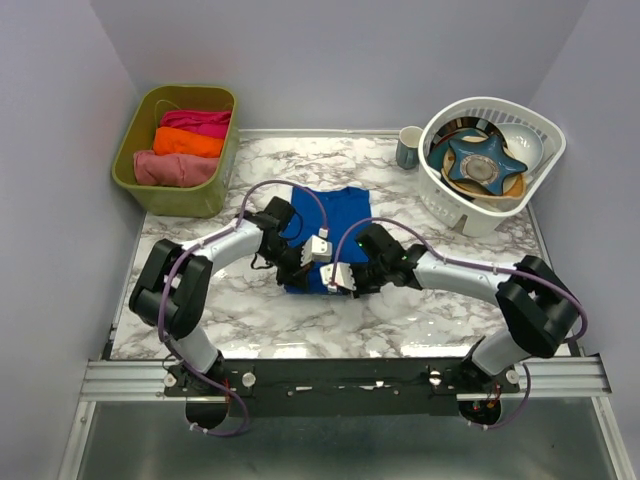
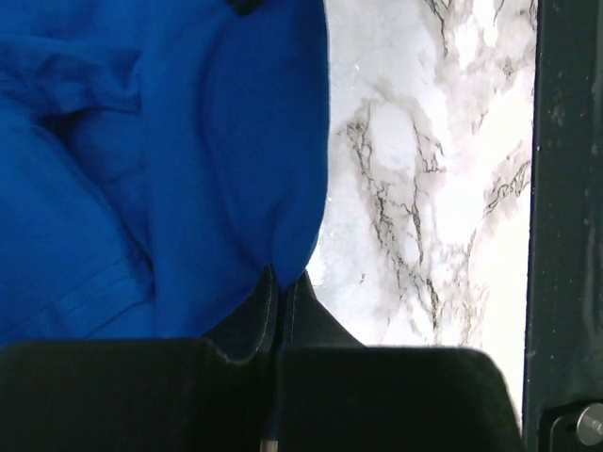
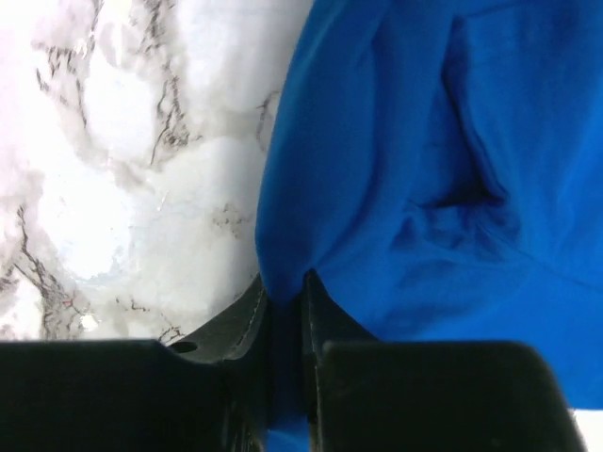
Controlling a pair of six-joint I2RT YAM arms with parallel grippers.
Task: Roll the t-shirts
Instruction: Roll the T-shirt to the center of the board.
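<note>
Tabletop [image 1: 250, 322]: we are noting it bearing the t-shirt [image 1: 345, 210] at its middle, cloth lying close to both arms. Left fingers [image 2: 247, 330] and right fingers [image 3: 240, 320]: we are finding both pinching closed on its near edge, side by side, equally close.

The table [image 1: 250, 320] is being overlooked from above and behind; the t-shirt [image 2: 141, 169] is being framed closely by both wrist cameras.
</note>
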